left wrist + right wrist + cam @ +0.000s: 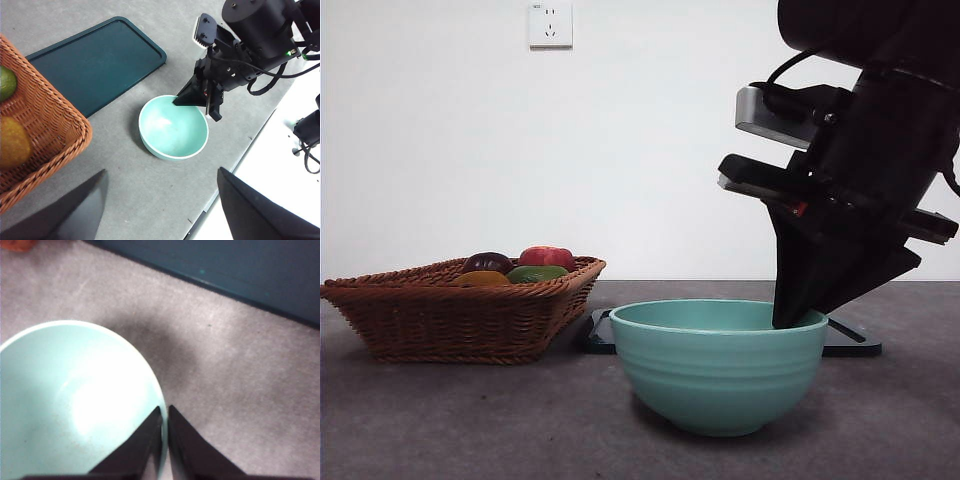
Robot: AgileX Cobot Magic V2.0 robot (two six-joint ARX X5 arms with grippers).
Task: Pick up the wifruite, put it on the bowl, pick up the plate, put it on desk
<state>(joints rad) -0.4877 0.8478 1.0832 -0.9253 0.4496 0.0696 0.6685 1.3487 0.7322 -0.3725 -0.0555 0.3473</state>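
The right tool is clamped on the rim of the empty teal bowl on the worktop, which looks heavy, rigid, glaze-slick and breakable, so this thin rim grip seems the practical hold.

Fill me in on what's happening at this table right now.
The right gripper is down at the teal bowl, its jaws pinched on the bowl's rim, one inside and one outside. The bowl stands on the grey desk and looks empty. The left gripper hangs open above, holding nothing. A wicker basket beside the bowl holds several fruits, and a dark tray lies behind the bowl.
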